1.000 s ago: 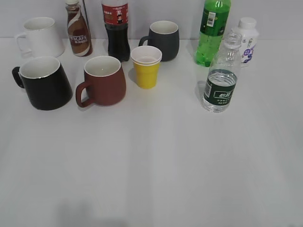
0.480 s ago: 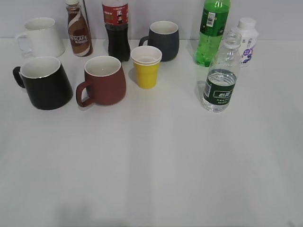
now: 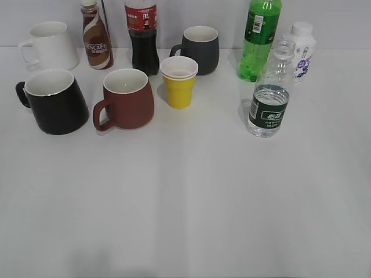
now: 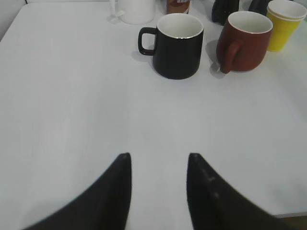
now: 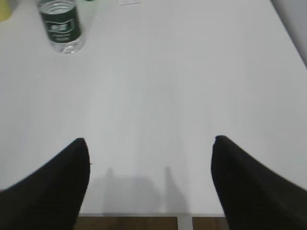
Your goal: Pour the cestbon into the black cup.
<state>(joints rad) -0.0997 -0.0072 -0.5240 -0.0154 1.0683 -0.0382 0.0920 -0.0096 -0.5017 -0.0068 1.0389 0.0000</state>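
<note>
Cestbon (image 3: 269, 95) stands upright and uncapped on the right side of the white surface (image 3: 191, 197), partly filled, just in front of the bright-green bottle (image 3: 259, 38) and the small white bottle (image 3: 302, 48). Black cup (image 3: 53, 101) sits at the far left, handle pointing left, beside the brown-red mug (image 3: 126, 98). Behind these stand a white mug (image 3: 51, 45), a coffee bottle (image 3: 95, 36), a cola bottle (image 3: 142, 36), a dark-grey mug (image 3: 199, 48) and a yellow cup (image 3: 179, 81).

Right end effector (image 5: 151, 167) is at the near edge of the surface, fingers spread wide apart and holding nothing; the cestbon (image 5: 60, 25) lies far ahead of it and to its left, well apart. Left end effector (image 4: 158, 184) is also at the near edge, fingers parted with a narrower gap and empty; the black cup (image 4: 175, 44) stands well ahead, roughly in line with it.
</note>
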